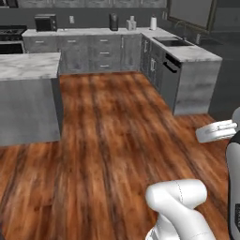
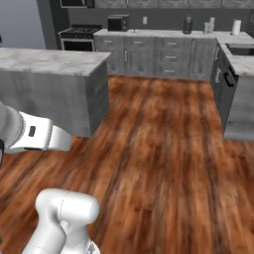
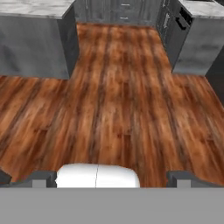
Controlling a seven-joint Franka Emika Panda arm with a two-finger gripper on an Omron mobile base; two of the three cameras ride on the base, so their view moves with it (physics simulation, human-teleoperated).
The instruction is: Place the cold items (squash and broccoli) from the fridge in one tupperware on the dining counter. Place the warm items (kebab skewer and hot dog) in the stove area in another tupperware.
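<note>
My gripper (image 3: 111,177) is open; its two dark fingertips (image 3: 43,178) stand far apart over bare wooden floor, with nothing held between them. The marble-topped island counter (image 1: 28,65) (image 2: 49,59) (image 3: 35,6) stands ahead to the left. The stove (image 1: 11,40) (image 2: 79,37) sits against the back wall beyond it. The squash, broccoli, kebab skewer, hot dog and tupperware are out of view; the fridge is partly in view at the far left.
Wide wooden floor (image 1: 112,140) lies ahead between the island and the right-hand counter run with its sink (image 1: 173,42) and dishwasher (image 1: 169,75). Along the back counter stand a microwave (image 1: 45,22) and a paper towel roll (image 1: 153,22).
</note>
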